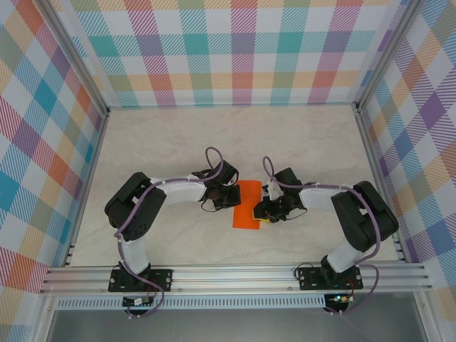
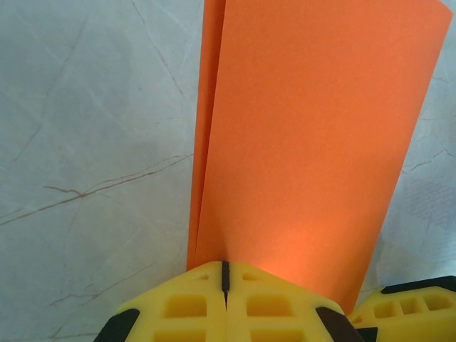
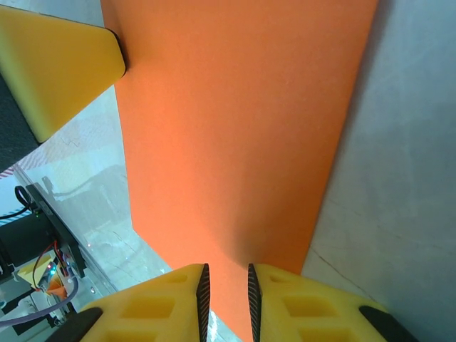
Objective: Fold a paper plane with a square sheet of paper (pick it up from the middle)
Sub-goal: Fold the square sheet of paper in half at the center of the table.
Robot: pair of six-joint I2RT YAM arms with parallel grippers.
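Left end effector [image 2: 224,274] at left edge of orange sheet [image 2: 306,142], bare table [image 2: 85,142] alongside.

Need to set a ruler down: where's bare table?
The far half of the pale marbled table, below the plaid back wall, is bare. Crowded centre: left gripper and right gripper flank the folded bright orange paper sheet.

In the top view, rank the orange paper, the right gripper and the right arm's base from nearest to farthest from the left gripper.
Measured from the left gripper:
1. orange paper, right at its fingertips, mid-view.
2. right gripper, across the paper, at its right edge.
3. right arm's base, well off at the bottom right.
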